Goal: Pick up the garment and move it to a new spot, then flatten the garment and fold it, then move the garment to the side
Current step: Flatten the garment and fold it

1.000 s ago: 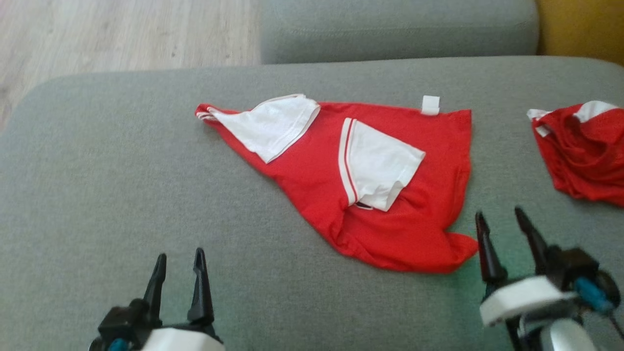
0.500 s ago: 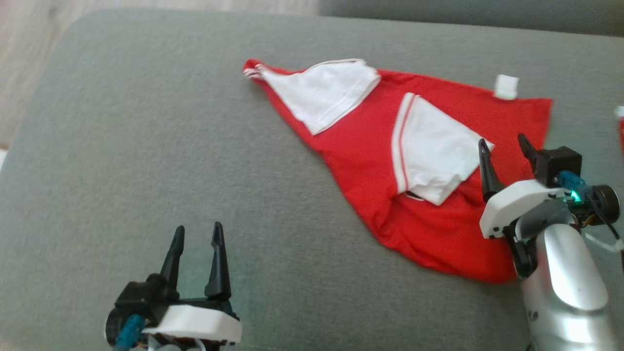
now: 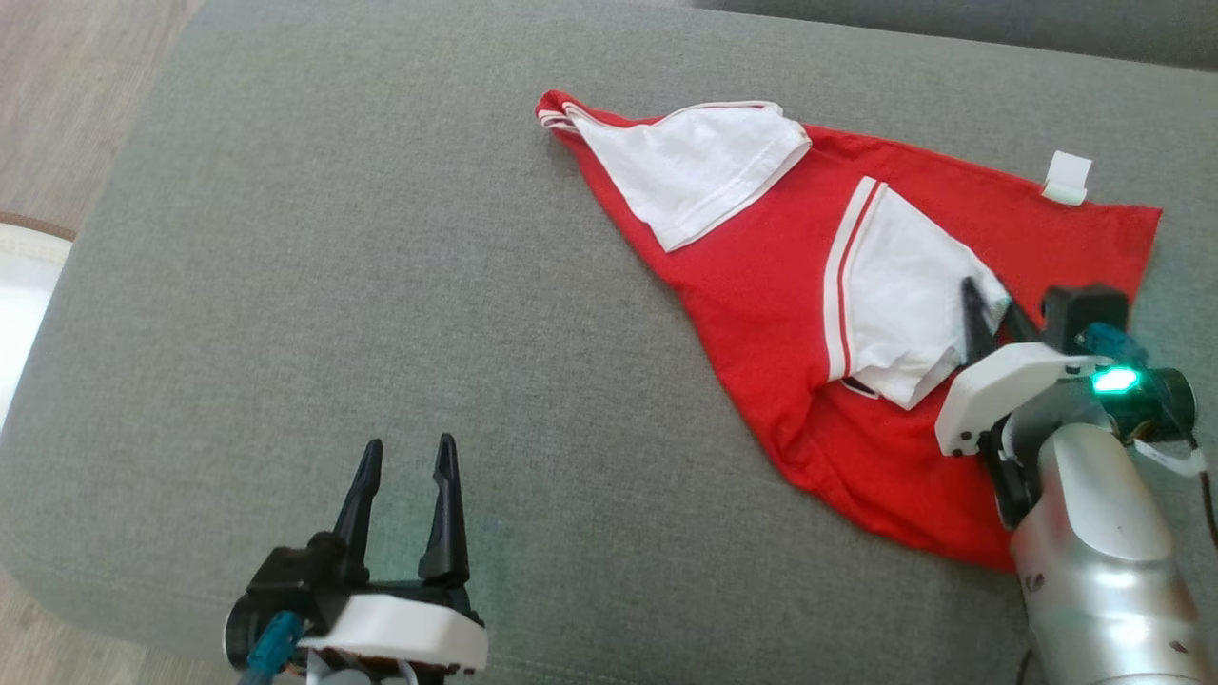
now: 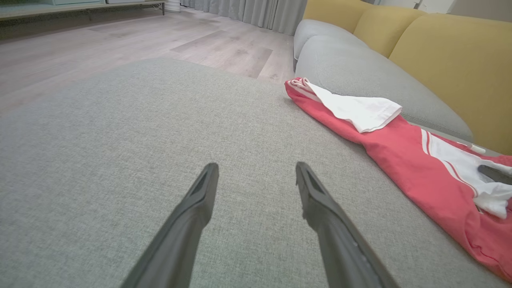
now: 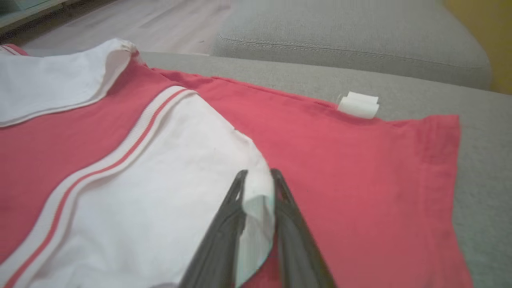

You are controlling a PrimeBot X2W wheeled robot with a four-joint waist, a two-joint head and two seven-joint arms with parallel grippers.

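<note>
- garment (image 3: 761,285): red body, white sleeves; the sleeve in the right pincer (image 3: 990,303) has a white cuff (image 3: 837,285) with one thin red stripe.
- label (image 3: 1066,178) beyond that pincer: white.
- cushion (image 3: 333,238) beneath: plain grey weave.
- left pincer (image 3: 409,440) and right pincer: black fingers (image 3: 443,514), white housings (image 3: 400,633).
- lamp (image 3: 1115,381) behind the right pincer: green.

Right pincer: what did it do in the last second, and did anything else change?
The right pincer moved forward from beside the shirt onto it and closed on the edge of the white sleeve. The left pincer stayed open above the cushion, and the shirt lies as before; the camera itself shifted.
</note>
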